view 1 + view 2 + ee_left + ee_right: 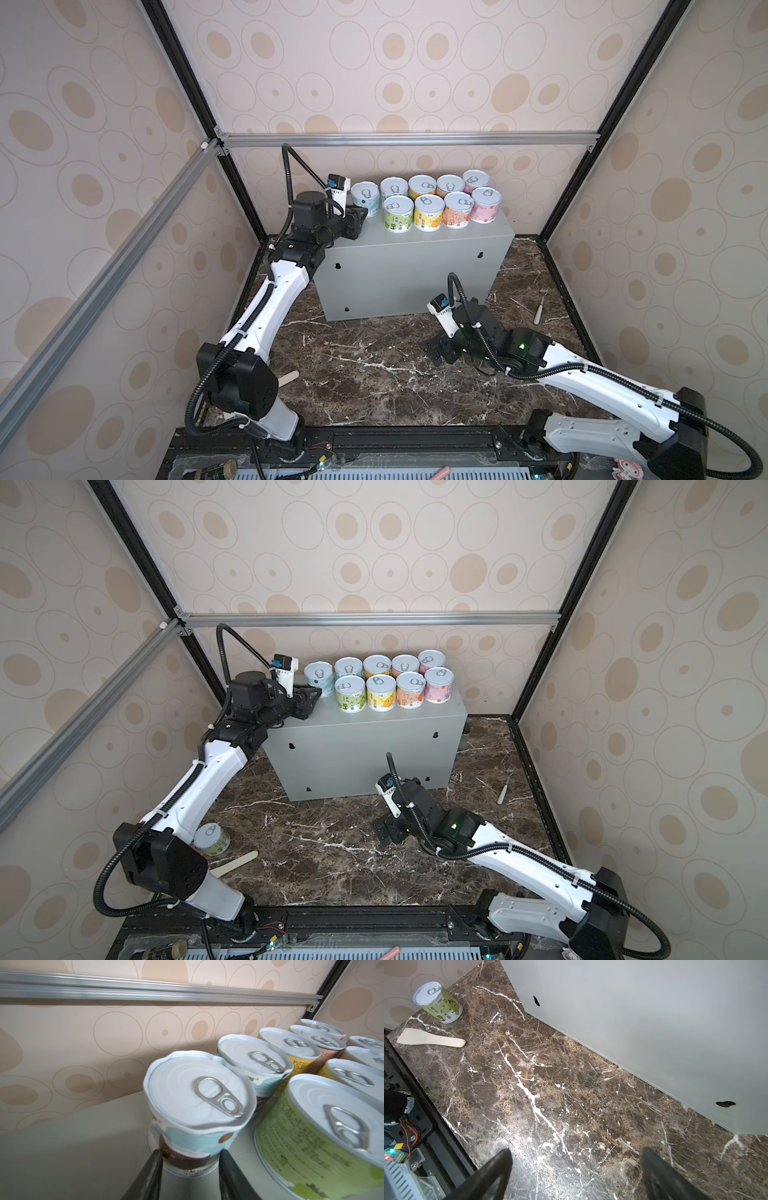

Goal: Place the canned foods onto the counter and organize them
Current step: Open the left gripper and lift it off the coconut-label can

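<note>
Teal tin (197, 1105) sits closest to the left wrist camera, upright on the grey table (83, 1147). Its paper collar is crumpled at the lid. Left jaws pinch it low on the wall, one tip on each side.

It stands at the left end of the back row (422, 185), which reads teal, teal, yellow, orange, pink. Front row (429, 212) holds four tins: green, yellow, orange, pink, each touching or just beside its neighbour. The spot in front of the held tin, just left of the front green tin (398, 214), is unfilled.

Judgement: this is the placing step for the ninth tin. It looks seated, so the next move calls for spreading the left jaws and backing straight out without nudging the green neighbour.

Stray green tin (212, 839) stands on the marble surface (571, 1095), close beside the left arm and near a wooden spatula (429, 1040). Right jaws are spread wide and empty, low over the marble and well apart from that tin. I judge the stray belongs in the front-row gap, and the left arm is nearer to it.
</note>
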{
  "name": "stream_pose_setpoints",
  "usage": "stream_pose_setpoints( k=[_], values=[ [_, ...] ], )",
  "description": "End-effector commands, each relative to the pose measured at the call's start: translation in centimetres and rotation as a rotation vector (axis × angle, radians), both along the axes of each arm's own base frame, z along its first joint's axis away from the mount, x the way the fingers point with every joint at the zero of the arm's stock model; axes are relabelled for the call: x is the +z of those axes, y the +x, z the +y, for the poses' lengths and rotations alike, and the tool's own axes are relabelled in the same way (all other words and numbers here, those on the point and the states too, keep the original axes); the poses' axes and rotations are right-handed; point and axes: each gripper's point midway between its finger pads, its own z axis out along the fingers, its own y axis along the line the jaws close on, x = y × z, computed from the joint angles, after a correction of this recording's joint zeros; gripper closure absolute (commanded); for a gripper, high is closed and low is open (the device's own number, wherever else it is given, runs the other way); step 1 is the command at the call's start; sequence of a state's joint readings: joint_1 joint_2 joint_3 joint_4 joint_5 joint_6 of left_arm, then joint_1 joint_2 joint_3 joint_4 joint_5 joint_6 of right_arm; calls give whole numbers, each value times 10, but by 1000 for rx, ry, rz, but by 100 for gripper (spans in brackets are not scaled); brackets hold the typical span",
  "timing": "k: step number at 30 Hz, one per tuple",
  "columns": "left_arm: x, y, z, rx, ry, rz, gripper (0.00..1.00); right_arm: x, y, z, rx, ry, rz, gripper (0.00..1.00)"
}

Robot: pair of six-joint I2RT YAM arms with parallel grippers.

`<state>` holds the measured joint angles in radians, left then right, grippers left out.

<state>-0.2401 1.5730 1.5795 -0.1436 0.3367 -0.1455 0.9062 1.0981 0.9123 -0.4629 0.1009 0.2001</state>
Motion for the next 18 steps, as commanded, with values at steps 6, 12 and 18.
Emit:
stream_pose_setpoints(
  k=[6,12,18],
  values=[
    [7,6,-4,-20,-24,11,56,10,-1,-5,-7,35,-22,1],
    [9,5,-3,-19,-27,9,56,9,-3,-9,-16,40,-21,1],
    [19,-4,1,-3,-34,-7,50,13,-4,-11,-21,45,-30,1]
  ],
)
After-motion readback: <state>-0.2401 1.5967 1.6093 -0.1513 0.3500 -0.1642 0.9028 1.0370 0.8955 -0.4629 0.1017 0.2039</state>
